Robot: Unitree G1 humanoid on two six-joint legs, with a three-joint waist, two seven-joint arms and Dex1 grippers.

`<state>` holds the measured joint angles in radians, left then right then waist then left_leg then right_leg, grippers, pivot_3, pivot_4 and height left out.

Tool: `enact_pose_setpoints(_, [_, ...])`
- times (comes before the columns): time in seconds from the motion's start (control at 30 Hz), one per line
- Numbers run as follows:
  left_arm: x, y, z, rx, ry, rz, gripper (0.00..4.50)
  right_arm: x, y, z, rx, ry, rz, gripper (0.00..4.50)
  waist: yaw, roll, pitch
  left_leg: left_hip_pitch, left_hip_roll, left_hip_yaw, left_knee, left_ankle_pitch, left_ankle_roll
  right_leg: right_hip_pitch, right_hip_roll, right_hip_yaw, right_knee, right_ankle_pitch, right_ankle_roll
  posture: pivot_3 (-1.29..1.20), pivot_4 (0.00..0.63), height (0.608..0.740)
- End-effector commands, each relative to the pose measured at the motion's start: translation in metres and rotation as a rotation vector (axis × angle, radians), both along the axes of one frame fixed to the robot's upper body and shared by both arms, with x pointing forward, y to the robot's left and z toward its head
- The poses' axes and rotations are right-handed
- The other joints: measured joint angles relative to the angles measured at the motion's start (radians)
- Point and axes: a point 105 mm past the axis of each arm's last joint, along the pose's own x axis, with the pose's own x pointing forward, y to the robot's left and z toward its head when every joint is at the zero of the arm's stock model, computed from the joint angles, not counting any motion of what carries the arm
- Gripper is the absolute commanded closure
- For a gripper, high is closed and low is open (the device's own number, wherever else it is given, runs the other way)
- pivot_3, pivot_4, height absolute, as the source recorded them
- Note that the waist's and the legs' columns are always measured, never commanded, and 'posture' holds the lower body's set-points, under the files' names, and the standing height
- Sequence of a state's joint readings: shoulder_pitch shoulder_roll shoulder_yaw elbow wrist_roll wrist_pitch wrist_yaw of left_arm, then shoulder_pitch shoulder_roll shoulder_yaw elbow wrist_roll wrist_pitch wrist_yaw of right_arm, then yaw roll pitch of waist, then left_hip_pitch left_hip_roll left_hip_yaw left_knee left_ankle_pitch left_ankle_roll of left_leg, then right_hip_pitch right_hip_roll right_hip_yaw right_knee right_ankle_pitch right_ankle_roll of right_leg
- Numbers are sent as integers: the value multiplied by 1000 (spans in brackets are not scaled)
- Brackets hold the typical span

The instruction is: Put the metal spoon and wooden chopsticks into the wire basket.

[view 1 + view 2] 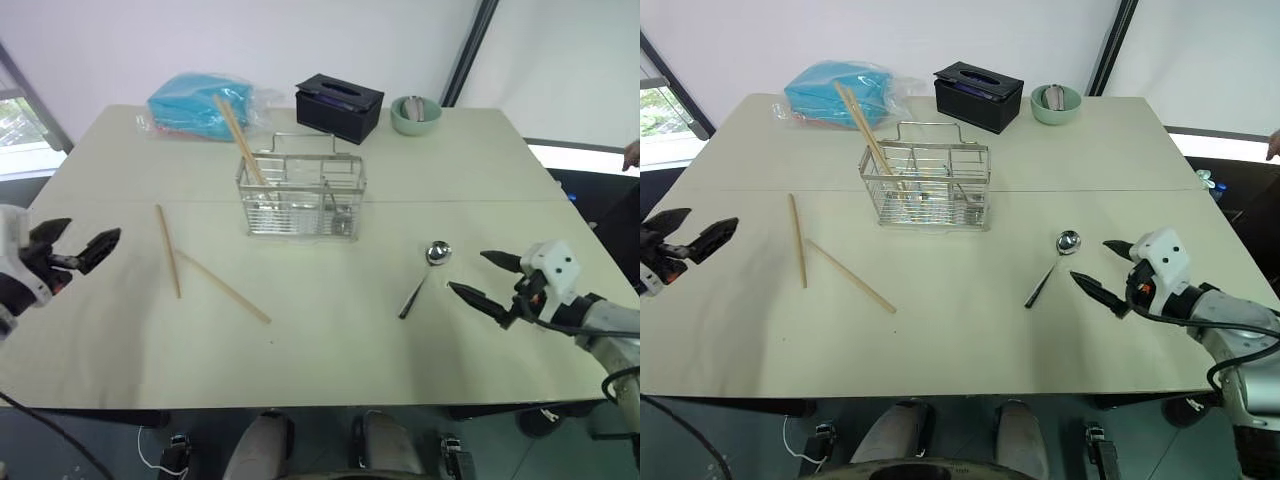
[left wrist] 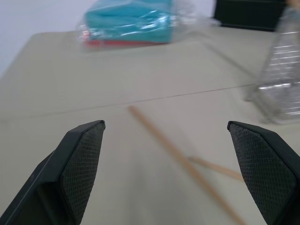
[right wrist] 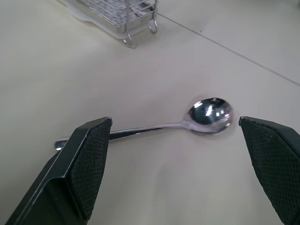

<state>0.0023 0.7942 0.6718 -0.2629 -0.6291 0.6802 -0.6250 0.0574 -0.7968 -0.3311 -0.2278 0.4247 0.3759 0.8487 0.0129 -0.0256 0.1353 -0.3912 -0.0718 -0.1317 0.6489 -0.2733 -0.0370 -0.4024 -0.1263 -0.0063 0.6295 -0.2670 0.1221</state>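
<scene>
Chrome wire basket (image 1: 300,196): stood upright at the middle of the pale bench (image 1: 330,340), toward two to three o'clock from the left pincer and ten o'clock from the right.
Chopsticks in basket (image 1: 239,140): pale wood, leaning out of its left compartment toward eleven o'clock.
Loose chopsticks (image 1: 168,250): two lay flat on the bench at about eight o'clock from the basket, one (image 1: 222,286) slanting away toward four o'clock; its far end lay close to the other's middle.
Metal spoon (image 1: 427,276): lay flat at four o'clock from the basket, bowl toward one o'clock, handle toward seven.
Right pincer (image 1: 484,276): released, fingers wide apart, empty, just beside the spoon at its three o'clock, not touching it.
Left pincer (image 1: 78,243): released, empty, at nine o'clock from the loose chopsticks, apart from them.
Far edge: teal packet in clear plastic (image 1: 200,103), black tissue box (image 1: 338,106), green bowl (image 1: 415,113).
</scene>
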Motion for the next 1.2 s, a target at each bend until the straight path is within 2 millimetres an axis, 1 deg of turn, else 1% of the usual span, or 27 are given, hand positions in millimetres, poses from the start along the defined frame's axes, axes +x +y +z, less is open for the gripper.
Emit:
enact_pose_setpoints(0.03, [-4, -39, 15, 12, -18, -174, 89, 10, -7, 18, -54, -61, 36, 0, 0, 0, 0, 0, 0, 0, 0, 0, 0, 0, 0, 0, 0, 0, 0, 0, 150, 655])
enact_pose_setpoints(0.1, [-8, -61, 10, 33, 15, -281, 89, 14, -8, 21, -93, -64, 73, 0, 0, 0, 0, 0, 0, 0, 0, 0, 0, 0, 0, 0, 0, 0, 0, 0, 150, 655])
enact_pose_setpoints(0.23, [-14, -95, 6, 52, 61, -451, 89, 20, -6, 26, -165, -67, 173, 0, -1, 0, 0, 0, 0, 1, 0, 0, 0, 0, 0, 0, 0, 0, 0, 0, 150, 655])
enact_pose_setpoints(0.33, [-15, -126, 4, 77, 88, -611, 89, 27, 8, 32, -267, -75, 323, 0, -1, 2, 1, 1, 0, 1, 0, 0, 0, 1, 0, 0, 0, 0, 0, 0, 150, 655])
enact_pose_setpoints(0.47, [-20, -162, -3, 90, 133, -812, 89, 42, 25, 36, -467, -80, 543, 0, -8, 4, 3, 3, 0, 2, 0, 0, 0, 3, 1, 0, 0, 0, 0, 0, 150, 655])
enact_pose_setpoints(0.53, [-24, -173, -9, 109, 151, -887, 89, 51, 34, 33, -572, -66, 656, 0, -14, 4, 3, 3, 0, 2, 0, 0, 0, 4, 3, 0, -1, 0, 0, 0, 150, 655])
enact_pose_setpoints(0.6, [-23, -180, -10, 121, 149, -921, 89, 58, 39, 28, -661, -37, 757, 0, -22, 4, 4, 3, 0, 2, -1, 0, 0, 3, 3, 0, -1, 0, 0, 0, 150, 655])
enact_pose_setpoints(0.7, [-20, -186, -7, 118, 134, -942, 89, 69, 42, 25, -773, -2, 863, 0, -27, 3, 5, 2, 0, 2, -1, 0, 0, 3, 4, -1, -1, 1, 1, 0, 150, 655])
enact_pose_setpoints(0.8, [-22, -190, -5, 107, 134, -966, 89, 83, 47, 25, -917, 5, 950, 0, -28, 4, 6, 2, 0, 2, -1, 0, 0, 3, 4, 0, -1, 1, 1, 0, 150, 655])
enact_pose_setpoints(0.9, [-25, -195, -7, 108, 136, -978, 89, 92, 54, 23, -1011, 7, 1006, 0, -33, 4, 6, 3, 0, 2, -1, 1, 0, 3, 4, 0, 0, 1, 1, 0, 150, 655])
enact_pose_setpoints(1.0, [-27, -199, -7, 101, 125, -972, 89, 95, 57, 18, -1108, 1, 1064, 0, -30, 4, 6, 3, 0, 0, -1, 1, 0, 3, 5, 0, 1, 2, 3, 0, 150, 655])
enact_pose_setpoints(1.07, [-28, -200, -5, 92, 115, -962, 89, 97, 58, 15, -1142, 0, 1083, 0, -28, 4, 6, 3, 0, -1, -1, 1, -1, 3, 6, 0, 1, 2, 3, 0, 150, 655])
enact_pose_setpoints(1.2, [-31, -199, -1, 81, 101, -923, 89, 99, 59, 3, -1229, 2, 1125, 0, -30, 4, 6, 3, -1, -1, -1, 1, -2, 2, 6, 0, 2, 2, 3, 0, 150, 655])
